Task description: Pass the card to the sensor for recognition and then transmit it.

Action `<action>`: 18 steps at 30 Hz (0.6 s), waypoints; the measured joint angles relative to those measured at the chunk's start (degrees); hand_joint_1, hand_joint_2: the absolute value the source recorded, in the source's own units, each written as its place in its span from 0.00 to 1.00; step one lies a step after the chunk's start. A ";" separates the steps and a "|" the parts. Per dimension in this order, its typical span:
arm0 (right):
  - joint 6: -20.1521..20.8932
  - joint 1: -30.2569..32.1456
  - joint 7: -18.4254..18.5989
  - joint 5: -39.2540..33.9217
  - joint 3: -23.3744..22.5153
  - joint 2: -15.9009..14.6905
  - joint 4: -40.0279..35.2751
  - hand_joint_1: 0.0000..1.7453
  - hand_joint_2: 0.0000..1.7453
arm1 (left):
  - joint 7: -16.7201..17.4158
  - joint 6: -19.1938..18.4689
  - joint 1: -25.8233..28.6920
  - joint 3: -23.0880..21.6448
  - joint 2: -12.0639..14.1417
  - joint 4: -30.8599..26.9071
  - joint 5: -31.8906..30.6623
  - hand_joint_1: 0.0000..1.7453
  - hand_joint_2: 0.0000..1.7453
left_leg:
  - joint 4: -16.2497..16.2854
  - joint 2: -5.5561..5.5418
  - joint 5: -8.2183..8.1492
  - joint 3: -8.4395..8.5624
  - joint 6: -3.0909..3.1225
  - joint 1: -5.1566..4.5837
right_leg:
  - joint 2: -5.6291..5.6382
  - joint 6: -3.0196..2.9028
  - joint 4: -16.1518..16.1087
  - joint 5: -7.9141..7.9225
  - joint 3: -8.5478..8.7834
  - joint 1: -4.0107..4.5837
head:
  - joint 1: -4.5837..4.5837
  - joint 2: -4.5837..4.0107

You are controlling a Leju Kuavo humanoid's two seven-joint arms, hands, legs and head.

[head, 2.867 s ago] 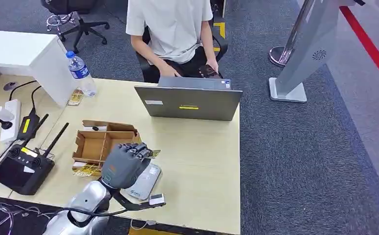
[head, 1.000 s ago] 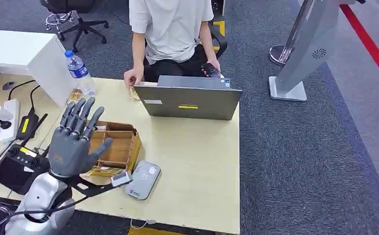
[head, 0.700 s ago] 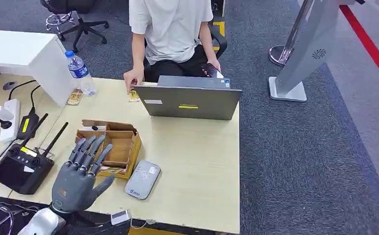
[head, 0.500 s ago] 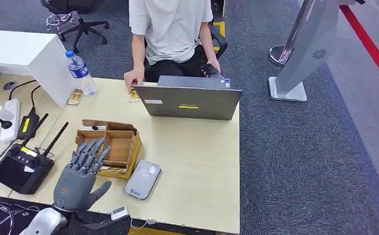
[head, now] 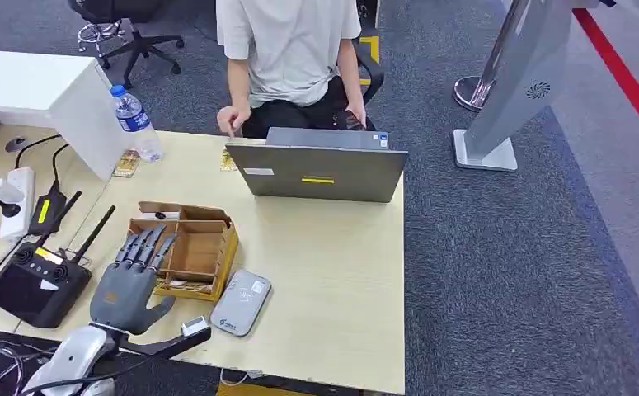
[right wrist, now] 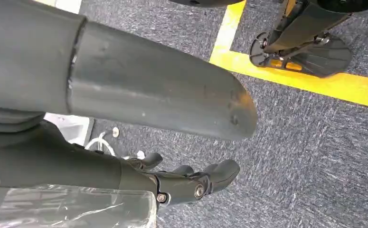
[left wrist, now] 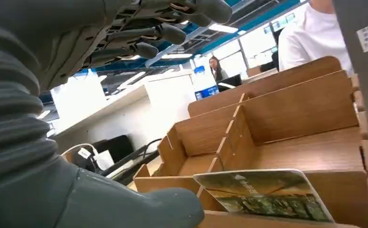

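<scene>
One left hand (head: 126,285), fingers spread and holding nothing, hovers beside the box (head: 185,247), probably reaching for its card (left wrist: 262,194).

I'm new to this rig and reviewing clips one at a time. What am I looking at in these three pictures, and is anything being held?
A humanoid robot films from its head and both wrists. From the head, its left hand, fingers spread and holding nothing, hovers by a cardboard box on the table. A grey card reader lies beside it; a person sits behind a laptop. The left wrist camera looks into the box, where a card lies. The right wrist camera looks at carpet; the right hand hangs there with fingers open.
</scene>
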 joint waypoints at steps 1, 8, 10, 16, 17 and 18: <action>0.00 -0.01 0.07 0.00 0.00 0.00 0.00 0.00 0.00 | -0.02 -0.04 -0.30 0.09 -0.11 0.39 0.04 0.00 1.00 | 0.00 0.00 0.00 0.00 0.00 0.00 | 0.00 0.00 0.00 0.00 0.00 0.00 | -0.02 0.00; 0.02 -0.01 -0.04 0.44 0.00 0.00 0.00 0.00 0.00 | -0.26 -0.09 -1.29 0.72 -0.96 2.40 0.28 0.00 1.00 | 0.00 0.00 0.00 0.00 0.00 0.00 | 0.00 0.00 0.00 0.00 -0.01 0.00 | 0.00 0.00; 0.09 -0.03 -0.06 0.96 0.00 0.00 0.00 0.00 0.00 | -0.74 -0.13 -1.78 0.74 -1.31 2.99 0.11 0.00 1.00 | 0.00 0.00 0.00 0.00 0.00 0.00 | 0.00 0.00 0.00 0.00 0.00 0.00 | -0.02 0.00; 0.09 -0.05 0.07 1.03 0.00 0.00 0.00 0.00 0.00 | -1.38 -0.61 -2.59 0.72 -2.38 4.44 -0.48 0.00 1.00 | 0.00 0.00 0.00 0.00 0.00 0.00 | 0.00 0.00 0.00 0.00 0.00 0.00 | 0.00 0.00; 0.09 -0.05 0.09 1.03 0.00 0.00 0.00 0.00 0.00 | -1.42 -0.61 -2.67 0.72 -2.56 4.61 -0.50 0.00 1.00 | 0.00 0.00 0.00 0.00 0.00 0.00 | 0.00 0.00 0.00 0.00 0.00 0.00 | 0.00 0.00; 0.09 -0.06 0.09 1.03 0.00 0.00 0.00 0.00 0.00 | -1.44 -0.61 -2.74 0.72 -2.64 4.76 -0.50 0.00 1.00 | 0.00 0.00 0.00 0.00 0.00 0.00 | 0.01 0.00 0.00 0.00 0.00 0.00 | -0.02 0.00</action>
